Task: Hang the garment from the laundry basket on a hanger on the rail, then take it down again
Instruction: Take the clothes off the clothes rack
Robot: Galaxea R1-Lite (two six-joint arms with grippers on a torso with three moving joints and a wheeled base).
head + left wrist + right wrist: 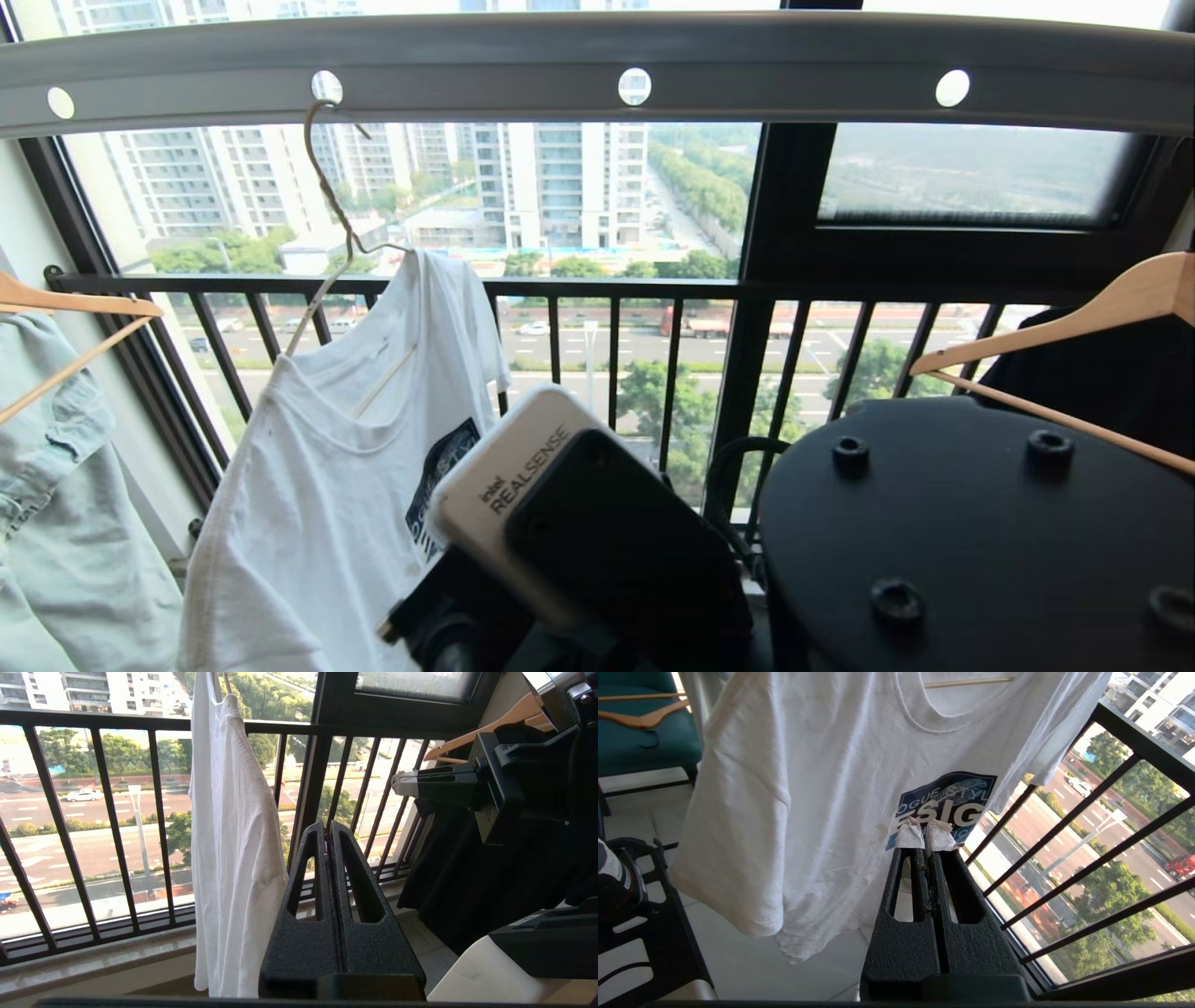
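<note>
**Shirt is up on the rail; taking it down is what remains**

The garment point(327, 485) hangs on the hanger point(329, 210), whose wire hook sits in one of the round holes of the rail point(597, 56). It sits askew: one shoulder is pulled high near the hanger's neck, the other droops low, and a stretch of the hanger's rod shows through the neck opening. So the hanging half of the task looks done, if untidily, and the take-down half appears not yet begun. The laundry basket is in none of the views.

The left end effector point(328, 828) is closed on nothing, just beside the shirt's edge near the window bars point(159, 812). The right end effector point(928, 835), its tips wrapped in pale tape, is likewise closed and empty, close in front of the chest graphic. Wooden hangers point(1074, 322) and a denim jacket point(56, 485) flank the shirt.
</note>
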